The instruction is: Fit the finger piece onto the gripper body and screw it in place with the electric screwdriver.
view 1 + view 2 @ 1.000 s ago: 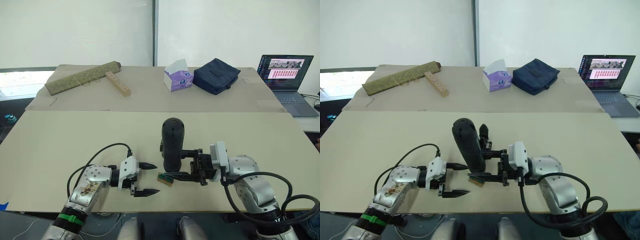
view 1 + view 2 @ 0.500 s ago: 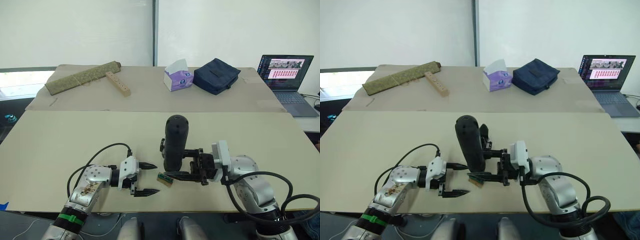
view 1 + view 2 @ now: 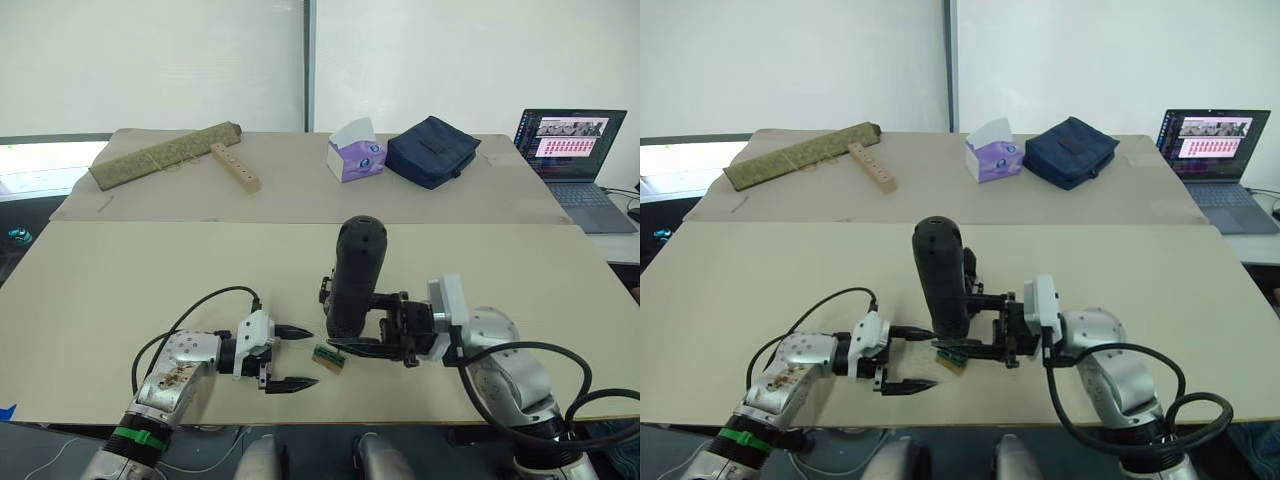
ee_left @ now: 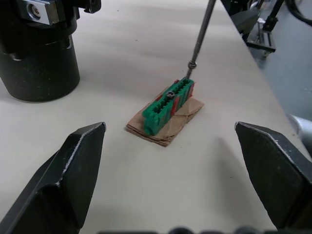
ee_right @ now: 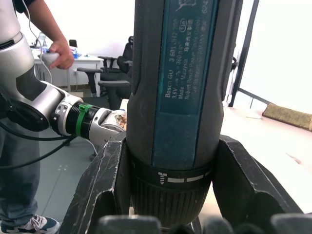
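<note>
My right gripper [image 3: 375,325] is shut on the electric screwdriver [image 3: 355,275], a thick black cylinder held nearly upright near the table's front edge. Its thin metal bit [image 4: 201,36] slants down to a screw on a small green-and-brown block [image 4: 168,107]. The gripper body [image 3: 969,266] is just to the right of the screwdriver, plainly visible; its round black base [image 4: 39,61] shows in the left wrist view. My left gripper [image 3: 290,357] rests open on the table, just left of the green block, holding nothing. I cannot make out the finger piece.
At the back lie a rolled mat [image 3: 165,155], a wooden bar with holes [image 3: 236,167], a tissue box [image 3: 355,150] and a dark blue bag [image 3: 432,150]. A laptop [image 3: 570,150] sits far right. A person's hand [image 5: 56,48] shows in the background.
The right gripper has lifted and tilted the screwdriver more upright, its top swinging to the right. The left gripper has stayed where it was.
</note>
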`<action>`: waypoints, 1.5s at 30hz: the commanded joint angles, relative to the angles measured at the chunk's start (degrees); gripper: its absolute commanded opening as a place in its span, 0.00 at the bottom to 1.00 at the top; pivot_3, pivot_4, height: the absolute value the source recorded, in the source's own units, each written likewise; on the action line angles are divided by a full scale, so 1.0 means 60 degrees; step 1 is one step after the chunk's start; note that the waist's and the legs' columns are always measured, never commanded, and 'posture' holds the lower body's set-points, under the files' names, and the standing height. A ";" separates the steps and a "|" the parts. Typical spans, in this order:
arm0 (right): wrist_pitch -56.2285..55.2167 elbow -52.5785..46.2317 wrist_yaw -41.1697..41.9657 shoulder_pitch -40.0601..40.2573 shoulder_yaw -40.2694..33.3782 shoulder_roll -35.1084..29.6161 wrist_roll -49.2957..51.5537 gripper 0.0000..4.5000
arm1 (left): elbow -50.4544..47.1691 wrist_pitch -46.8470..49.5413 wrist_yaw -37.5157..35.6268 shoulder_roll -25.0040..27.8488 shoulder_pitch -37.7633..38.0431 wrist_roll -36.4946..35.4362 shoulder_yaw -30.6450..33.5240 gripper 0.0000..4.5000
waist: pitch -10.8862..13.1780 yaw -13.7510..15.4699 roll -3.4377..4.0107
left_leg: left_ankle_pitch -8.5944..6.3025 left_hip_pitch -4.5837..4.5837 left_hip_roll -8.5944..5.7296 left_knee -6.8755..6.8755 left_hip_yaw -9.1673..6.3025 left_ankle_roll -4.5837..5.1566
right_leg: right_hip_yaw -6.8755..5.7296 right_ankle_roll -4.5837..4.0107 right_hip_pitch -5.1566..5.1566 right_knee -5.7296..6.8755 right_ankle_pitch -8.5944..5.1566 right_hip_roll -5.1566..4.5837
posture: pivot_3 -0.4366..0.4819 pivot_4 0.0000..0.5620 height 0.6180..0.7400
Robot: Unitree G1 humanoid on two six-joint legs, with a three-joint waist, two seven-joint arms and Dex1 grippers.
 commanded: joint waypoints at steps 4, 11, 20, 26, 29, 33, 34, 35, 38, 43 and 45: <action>0.0460 -0.0845 -0.0313 -0.0549 -0.0695 -0.0236 0.0969 0.43 | -0.0979 0.0079 -0.0287 0.0289 -0.0089 -0.0968 0.0767 1.00 | 0.0000 -0.0014 -0.0001 | 0.0000 -0.0001 0.0001 0.0000 0.0000 0.0000 | 0.0000 0.0000 0.0000 -0.0001 0.0000 -0.0001 | 0.48 0.27 1.00; 0.1326 -0.0972 -0.0692 -0.1062 -0.1588 -0.0725 0.1962 0.43 | -0.1847 0.0752 -0.0434 0.0643 0.0089 -0.2158 0.1586 1.00 | 0.0002 -0.0048 -0.0003 | 0.0000 -0.0005 0.0003 0.0000 0.0000 0.0000 | 0.0000 0.0000 -0.0002 -0.0003 0.0000 -0.0001 | 0.48 0.27 1.00; 0.1980 0.0164 -0.0937 -0.2304 -0.2523 -0.1170 0.2419 0.43 | -0.1848 0.1367 0.0012 0.0650 -0.0192 -0.2773 0.2373 1.00 | 0.0003 -0.0050 -0.0004 | 0.0000 -0.0002 0.0002 -0.0001 0.0000 0.0000 | 0.0000 -0.0002 0.0000 -0.0005 0.0001 -0.0001 | 0.48 0.27 1.00; 0.1844 0.1270 -0.0614 -0.3294 -0.2432 -0.1078 0.2048 0.43 | -0.1180 0.1313 0.0340 0.0443 -0.0816 -0.2510 0.2386 1.00 | 0.0004 -0.0049 -0.0004 | 0.0000 -0.0006 0.0000 -0.0004 0.0001 0.0000 | 0.0000 -0.0002 -0.0002 -0.0008 0.0002 0.0000 | 0.48 0.27 1.00; 0.1698 0.1737 -0.0508 -0.3632 -0.2385 -0.0952 0.1856 0.43 | -0.0924 0.1263 0.0431 0.0405 -0.1033 -0.2339 0.2333 1.00 | 0.0004 -0.0049 -0.0004 | 0.0000 -0.0010 0.0000 -0.0008 0.0001 0.0001 | 0.0000 -0.0001 -0.0003 -0.0013 0.0002 0.0000 | 0.48 0.27 1.00; 0.1567 0.2157 -0.0376 -0.3943 -0.2357 -0.0695 0.1641 0.43 | -0.0503 0.1178 0.0672 0.0302 -0.1392 -0.1945 0.2242 1.00 | 0.0004 -0.0049 -0.0004 | 0.0000 -0.0009 0.0000 -0.0007 0.0001 0.0000 | 0.0000 -0.0002 -0.0004 -0.0009 0.0002 0.0000 | 0.48 0.27 1.00; 0.1560 0.2220 -0.0340 -0.3985 -0.2357 -0.0642 0.1605 0.43 | -0.0414 0.1163 0.0722 0.0280 -0.1465 -0.1843 0.2212 1.00 | 0.0004 -0.0049 -0.0004 | 0.0000 -0.0010 -0.0001 -0.0007 0.0001 0.0000 | 0.0000 -0.0001 -0.0005 -0.0009 0.0002 0.0000 | 0.48 0.27 1.00; 0.1541 0.2282 -0.0278 -0.4031 -0.2335 -0.0589 0.1555 0.43 | -0.0328 0.1163 0.0737 0.0256 -0.1543 -0.1779 0.2183 1.00 | 0.0004 -0.0049 -0.0004 | 0.0000 -0.0010 -0.0001 -0.0007 0.0001 0.0000 | 0.0000 -0.0001 -0.0004 -0.0008 0.0002 0.0001 | 0.48 0.27 1.00; 0.1503 0.2429 -0.0231 -0.4142 -0.2289 -0.0396 0.1473 0.43 | -0.0171 0.1195 0.0736 0.0166 -0.1707 -0.1685 0.2102 1.00 | 0.0004 -0.0049 -0.0004 | 0.0000 -0.0013 0.0000 -0.0007 0.0001 0.0000 | 0.0000 -0.0001 -0.0005 -0.0011 0.0003 0.0001 | 0.48 0.27 1.00; 0.1504 0.2581 -0.0172 -0.4173 -0.2178 0.0026 0.1305 0.43 | 0.0103 0.1245 0.0667 -0.0072 -0.1964 -0.1468 0.1812 1.00 | 0.0004 -0.0048 -0.0004 | 0.0000 -0.0012 -0.0001 -0.0006 0.0002 0.0000 | 0.0000 -0.0001 -0.0004 -0.0009 0.0003 0.0001 | 0.48 0.27 1.00; 0.1643 0.2613 -0.0186 -0.4202 -0.2174 0.0088 0.1335 0.43 | 0.0188 0.1208 0.0580 -0.0118 -0.2024 -0.1383 0.1707 1.00 | 0.0004 -0.0049 -0.0004 | 0.0000 -0.0014 -0.0001 -0.0006 0.0002 0.0000 | 0.0000 -0.0001 -0.0006 -0.0008 0.0003 0.0001 | 0.48 0.27 1.00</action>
